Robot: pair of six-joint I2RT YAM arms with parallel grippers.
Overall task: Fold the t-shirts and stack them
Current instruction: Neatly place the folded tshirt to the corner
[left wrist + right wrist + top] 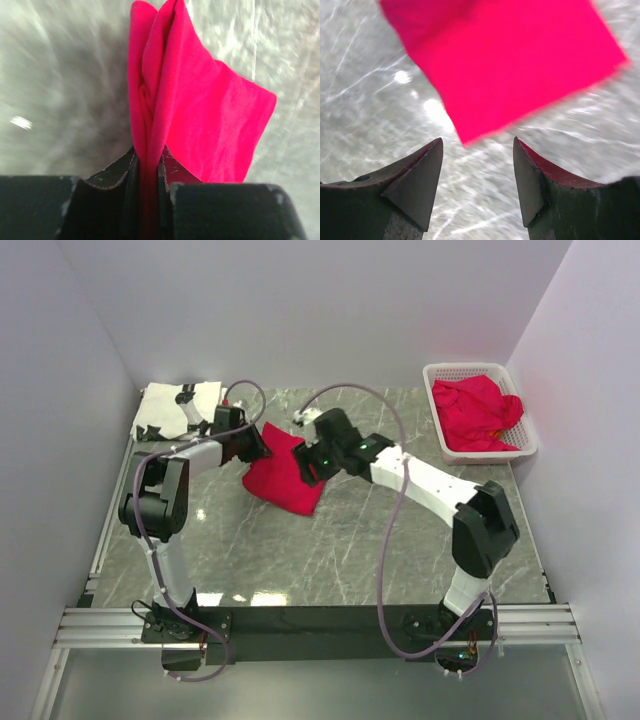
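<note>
The top view looks steeply down from high behind the arm bases at 6 o'clock and takes in the whole surface (350, 550). The wrist views sit close behind the left end effector (148, 160) and the right end effector (477, 145), facing the surface. All three share the red t-shirt (283, 480).

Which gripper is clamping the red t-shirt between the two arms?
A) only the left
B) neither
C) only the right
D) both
A: the left gripper is shut on the red t-shirt, while the right gripper stands open, its fingers not pinching the cloth.
</note>
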